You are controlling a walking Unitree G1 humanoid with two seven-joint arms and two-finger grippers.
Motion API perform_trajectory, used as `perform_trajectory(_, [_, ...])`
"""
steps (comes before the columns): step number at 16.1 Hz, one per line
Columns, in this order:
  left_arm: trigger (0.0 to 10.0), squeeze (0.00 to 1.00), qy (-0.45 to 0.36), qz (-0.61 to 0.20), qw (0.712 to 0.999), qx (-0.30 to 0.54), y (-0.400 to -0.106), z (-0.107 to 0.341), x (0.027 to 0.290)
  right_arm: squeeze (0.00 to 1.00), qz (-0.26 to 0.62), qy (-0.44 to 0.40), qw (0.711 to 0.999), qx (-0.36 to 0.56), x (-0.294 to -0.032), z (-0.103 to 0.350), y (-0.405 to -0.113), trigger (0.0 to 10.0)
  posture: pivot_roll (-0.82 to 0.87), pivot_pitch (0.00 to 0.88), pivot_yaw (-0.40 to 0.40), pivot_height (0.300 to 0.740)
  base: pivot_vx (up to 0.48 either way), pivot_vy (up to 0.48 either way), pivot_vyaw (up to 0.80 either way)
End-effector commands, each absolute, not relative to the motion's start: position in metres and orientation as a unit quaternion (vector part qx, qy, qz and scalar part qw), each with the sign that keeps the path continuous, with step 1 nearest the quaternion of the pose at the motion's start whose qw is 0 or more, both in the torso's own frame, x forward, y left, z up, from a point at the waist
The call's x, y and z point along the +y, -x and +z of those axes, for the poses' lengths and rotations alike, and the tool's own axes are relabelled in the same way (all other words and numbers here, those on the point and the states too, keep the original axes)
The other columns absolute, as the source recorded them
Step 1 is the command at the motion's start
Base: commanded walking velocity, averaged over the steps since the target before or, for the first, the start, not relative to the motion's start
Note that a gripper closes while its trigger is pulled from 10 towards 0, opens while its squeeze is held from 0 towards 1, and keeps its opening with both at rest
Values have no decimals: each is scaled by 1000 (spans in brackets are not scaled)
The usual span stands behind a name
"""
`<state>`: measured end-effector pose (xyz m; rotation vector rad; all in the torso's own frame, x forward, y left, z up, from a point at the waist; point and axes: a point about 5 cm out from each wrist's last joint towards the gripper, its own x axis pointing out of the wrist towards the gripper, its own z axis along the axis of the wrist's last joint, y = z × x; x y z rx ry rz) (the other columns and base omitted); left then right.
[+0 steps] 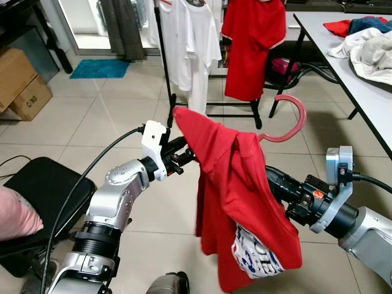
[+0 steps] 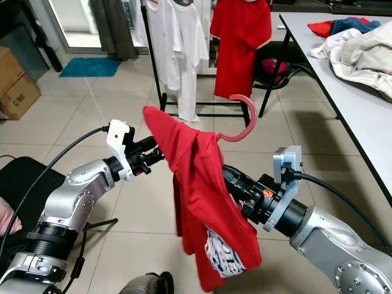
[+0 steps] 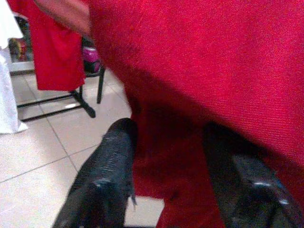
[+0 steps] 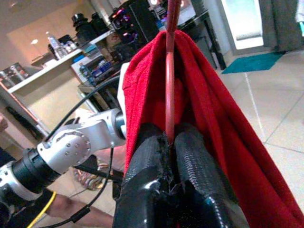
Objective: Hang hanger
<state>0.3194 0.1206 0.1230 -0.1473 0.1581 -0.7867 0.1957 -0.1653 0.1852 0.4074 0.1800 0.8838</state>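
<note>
Hanger (image 1: 288,122) body and left gripper (image 1: 187,153) fingertips (under red shirt (image 1: 236,202))

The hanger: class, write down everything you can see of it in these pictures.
The hanger is pink-red and looks like plastic, with a wide open hook pointing up toward the rack. A red shirt with a white print near its hem drapes over it, hiding its arms. The right claw is shut on its thin bar. The left claw straddles the cloth at one shoulder. It hangs in the air, tilted.

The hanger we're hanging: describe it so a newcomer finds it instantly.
Look before the clothes rack, between the two arms. The pink hanger carries a red shirt, pinched by the right gripper. Unlike the racked shirts, its hook points free in the air.
</note>
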Motion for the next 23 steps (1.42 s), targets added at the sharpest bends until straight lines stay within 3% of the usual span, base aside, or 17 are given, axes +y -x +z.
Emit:
perform_trajectory(1, [0,0,77,-374,921,76,-320,122,124,0,447,-192,870,75,-162,193,-193,10000,-43,65,56,740,0,0,0])
perform_trajectory(15, [0,0,100,-354,928,60,-321,120,132,0,426,-196,880,78,-167,190,-195,10000,-34,63,59,740,0,0,0])
perform_trajectory(23, [0,0,137,-191,972,16,-330,124,175,0,373,-193,905,66,-172,185,-206,10000,-24,48,74,740,0,0,0])
